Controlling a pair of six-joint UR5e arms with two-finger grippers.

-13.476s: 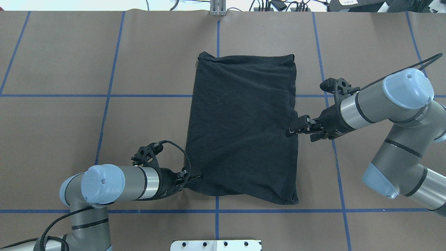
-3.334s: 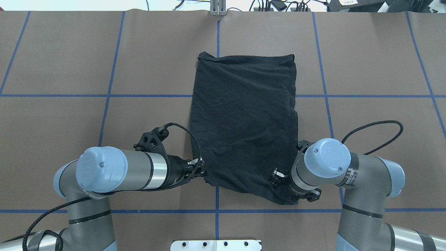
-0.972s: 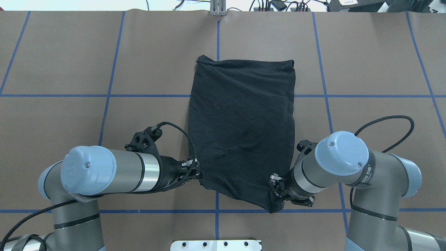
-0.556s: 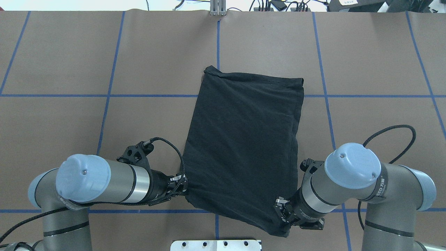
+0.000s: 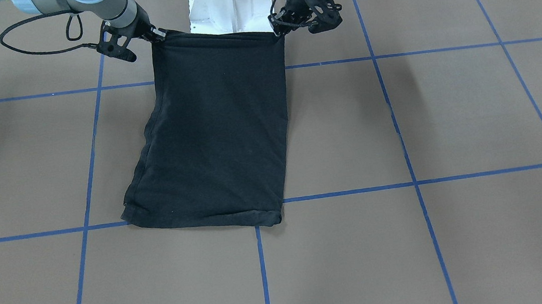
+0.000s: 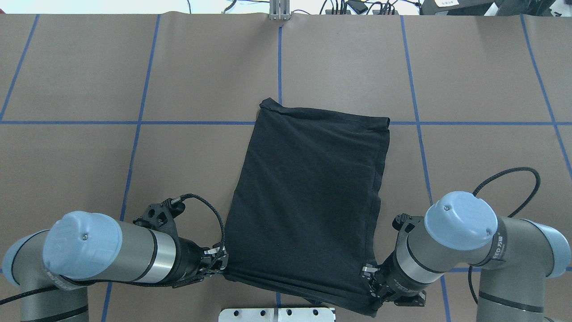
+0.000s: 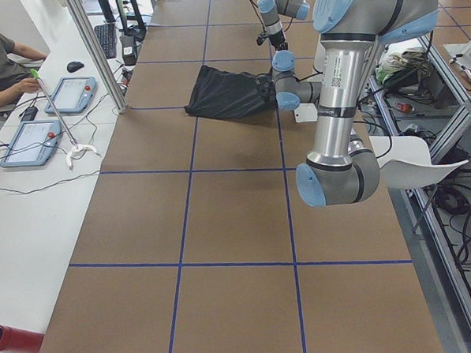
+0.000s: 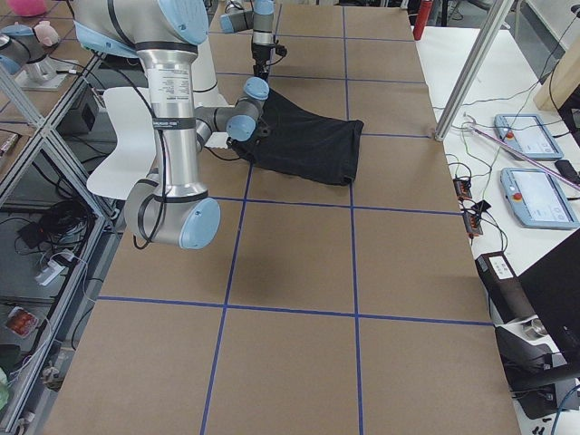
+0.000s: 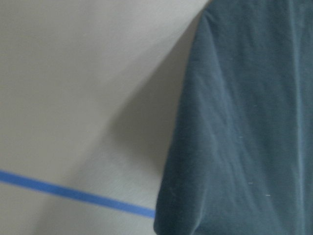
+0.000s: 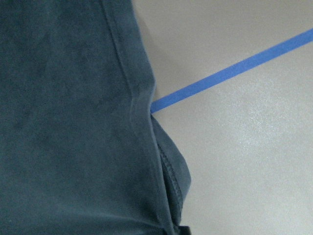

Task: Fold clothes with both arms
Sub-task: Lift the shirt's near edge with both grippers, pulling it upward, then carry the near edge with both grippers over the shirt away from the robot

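Two arms hold up the near edge of a black shirt [image 6: 308, 201] on the table [image 6: 89, 67].
The brown table is marked with a grid of blue tape [image 6: 138, 123]. The left arm [image 6: 111, 252] and right arm [image 6: 460, 241] reach in low from the robot's side, one at each side of the shirt. The shirt is folded to a rectangle. Its far edge lies flat on the table by a cross line of tape, and its near edge is raised and stretched between the grippers, close to the white base [image 6: 277, 314]. The left gripper [image 6: 221, 267] has its jaws clamped on the near left corner, the right gripper [image 6: 372, 286] on the near right corner.
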